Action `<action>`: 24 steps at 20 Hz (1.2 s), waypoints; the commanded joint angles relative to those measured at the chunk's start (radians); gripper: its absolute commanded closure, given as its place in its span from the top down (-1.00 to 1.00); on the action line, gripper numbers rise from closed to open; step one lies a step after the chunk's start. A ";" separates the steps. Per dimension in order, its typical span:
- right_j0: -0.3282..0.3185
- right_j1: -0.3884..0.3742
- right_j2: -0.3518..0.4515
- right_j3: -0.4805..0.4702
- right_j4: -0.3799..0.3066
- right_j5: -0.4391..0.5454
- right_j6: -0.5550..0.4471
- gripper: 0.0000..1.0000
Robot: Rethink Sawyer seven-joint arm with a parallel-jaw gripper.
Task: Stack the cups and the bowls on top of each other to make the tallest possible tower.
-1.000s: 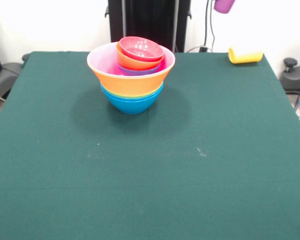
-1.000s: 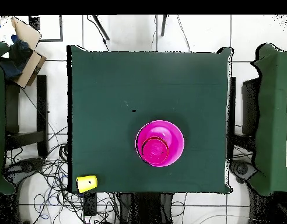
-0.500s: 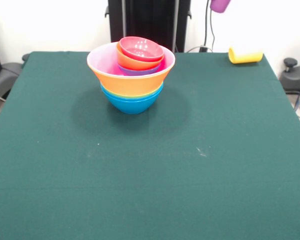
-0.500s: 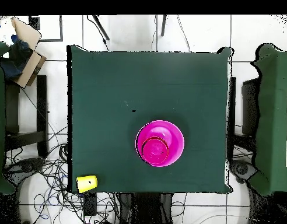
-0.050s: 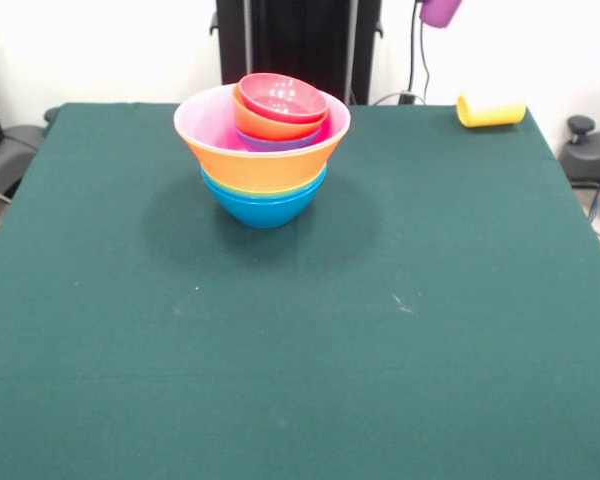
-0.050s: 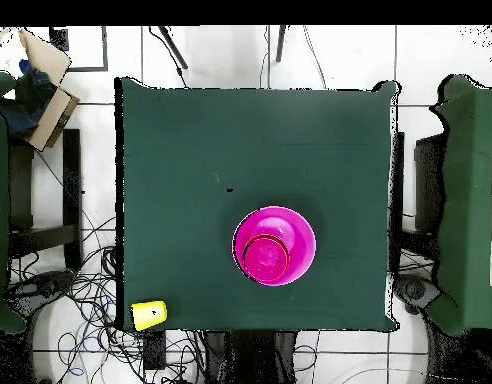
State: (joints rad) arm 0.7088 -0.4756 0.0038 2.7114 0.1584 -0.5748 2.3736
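Front view: the tower (image 5: 263,150) of nested bowls stands on the green table (image 5: 300,340); a yellow cup (image 5: 490,110) lies at a far corner, a purple cup (image 5: 442,10) hangs above. Overhead view: no gripper or readable writing shows

The tower (image 5: 263,150) stands near the worktop's (image 5: 300,350) far edge; a yellow cup (image 5: 490,110) lies on its side at the far right corner.

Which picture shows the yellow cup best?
The front view: the yellow cup lies on its side at the table's far right corner. The overhead view shows only a small yellow patch at the table's edge.
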 commanded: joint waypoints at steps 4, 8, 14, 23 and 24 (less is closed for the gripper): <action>0.033 0.023 0.109 -0.166 0.133 -0.003 0.299 -1.00; 0.041 0.003 0.116 -0.166 0.151 0.023 0.302 -1.00; 0.065 -0.001 0.121 -0.187 0.181 0.045 0.316 -1.00; 0.102 0.038 0.124 -0.235 0.233 0.053 0.326 -1.00; 0.107 0.038 0.124 -0.238 0.242 0.057 0.324 -1.00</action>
State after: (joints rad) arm 0.7901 -0.4763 0.0282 2.6883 0.2992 -0.5747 2.4986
